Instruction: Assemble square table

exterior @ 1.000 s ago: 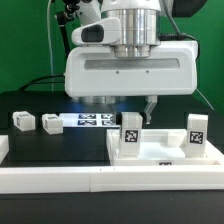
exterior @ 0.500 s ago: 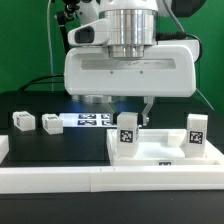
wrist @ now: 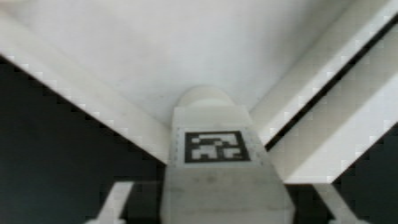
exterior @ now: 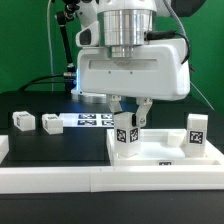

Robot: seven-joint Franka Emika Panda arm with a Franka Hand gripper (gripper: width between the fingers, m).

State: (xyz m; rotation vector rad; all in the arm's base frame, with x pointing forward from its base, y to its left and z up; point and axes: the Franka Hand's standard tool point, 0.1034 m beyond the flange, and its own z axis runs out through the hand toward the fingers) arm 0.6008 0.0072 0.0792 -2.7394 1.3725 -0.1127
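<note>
One leg block (exterior: 125, 136) upright, long axis vertical, pinched by gripper (exterior: 130, 114) on slab (exterior: 162, 149).

Exterior view: arm (exterior: 128, 25) chopped off at 12 o'clock edge; rail (exterior: 60, 180) runs out at 9 and 3 o'clock; marker board (exterior: 88, 120) tags too small to read. Wrist view: leg (wrist: 214, 110) blurred, tag (wrist: 215, 146) mushy, base cut off.

A green backdrop (exterior: 25, 45) fills the rear from nine to three o'clock. Below it lies the unevenly lit black tabletop (exterior: 55, 145), with a low white rail (exterior: 60, 185) across six o'clock.
</note>
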